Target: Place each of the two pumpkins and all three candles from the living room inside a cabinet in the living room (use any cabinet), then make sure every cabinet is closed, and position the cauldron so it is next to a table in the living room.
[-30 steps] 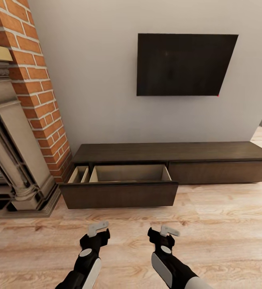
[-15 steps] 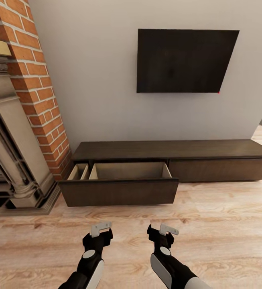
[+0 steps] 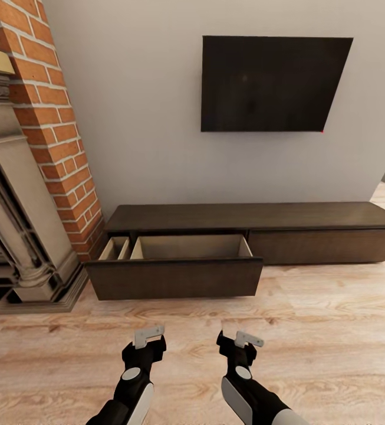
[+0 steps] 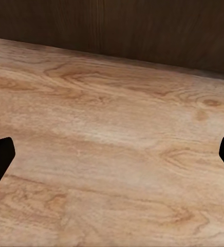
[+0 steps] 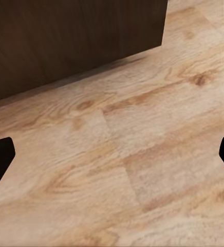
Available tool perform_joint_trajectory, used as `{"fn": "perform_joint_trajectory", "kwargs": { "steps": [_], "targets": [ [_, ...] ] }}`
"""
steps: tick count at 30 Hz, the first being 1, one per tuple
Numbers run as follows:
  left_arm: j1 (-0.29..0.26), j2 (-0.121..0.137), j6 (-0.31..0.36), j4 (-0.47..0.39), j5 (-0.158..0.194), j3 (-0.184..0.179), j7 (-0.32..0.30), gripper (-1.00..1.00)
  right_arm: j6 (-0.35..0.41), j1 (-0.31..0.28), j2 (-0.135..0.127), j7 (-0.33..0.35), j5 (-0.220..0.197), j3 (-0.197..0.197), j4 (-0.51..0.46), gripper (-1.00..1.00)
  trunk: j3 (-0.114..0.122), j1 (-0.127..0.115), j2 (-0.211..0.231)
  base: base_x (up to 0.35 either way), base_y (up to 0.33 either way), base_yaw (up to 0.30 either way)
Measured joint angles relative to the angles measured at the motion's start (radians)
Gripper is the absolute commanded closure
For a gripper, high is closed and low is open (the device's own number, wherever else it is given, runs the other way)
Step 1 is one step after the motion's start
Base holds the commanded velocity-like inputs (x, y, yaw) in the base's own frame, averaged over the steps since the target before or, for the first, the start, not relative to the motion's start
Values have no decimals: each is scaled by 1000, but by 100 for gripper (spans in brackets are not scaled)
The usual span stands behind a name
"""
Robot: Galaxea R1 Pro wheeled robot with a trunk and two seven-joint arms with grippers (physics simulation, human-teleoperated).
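The main risk, as I judge it, is the open drawer (image 3: 174,277): pulled out of the cabinet (image 3: 257,217) over the floor (image 3: 334,330), its front edge faces the robot; rolling in without care could knock the base or a low arm against it. From the left: the brick fireplace (image 3: 45,147) and its plinth crowd the drawer's left end, so little room there; the left gripper (image 3: 148,335) hangs low with fingers spread wide, holding nothing; the right gripper (image 3: 243,339) likewise, wide apart and empty; right of them the floor is bare and the cabinet's right front is shut. The drawer's pale inside looks empty; pumpkins, candles and cauldron appear nowhere here.
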Motion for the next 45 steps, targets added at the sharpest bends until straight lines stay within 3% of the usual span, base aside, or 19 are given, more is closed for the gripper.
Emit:
{"fn": "perform_joint_trajectory", "kwargs": {
  "steps": [7, 16, 27, 34, 45],
  "targets": [
    [0, 0, -1, 0, 0, 0, 1, -100, -5, 0, 0, 0, -1, 12, 2, -100, -16, 19, -35, 0, 0, 0],
    [0, 1, -4, 0, -2, -30, 1, -100, -5, 0, -1, 0, -1, 13, 2, -100, -16, 19, -35, 22, 0, 0],
    [0, 1, -1, 0, -2, -32, 9, -100, -4, 0, 0, 2, 0, 13, 1, -100, -16, 19, -35, 257, 70, 0],
    [0, 2, -1, 0, -2, -31, 8, -100, 6, 0, -3, 86, -2, 13, 2, -100, -16, 19, -35, 239, 100, 0],
    [0, 2, 0, 2, -1, -31, 8, -100, 1, 0, -5, 99, -2, 13, 2, -100, -16, 19, -35, 232, 100, 0]
  ]
}}
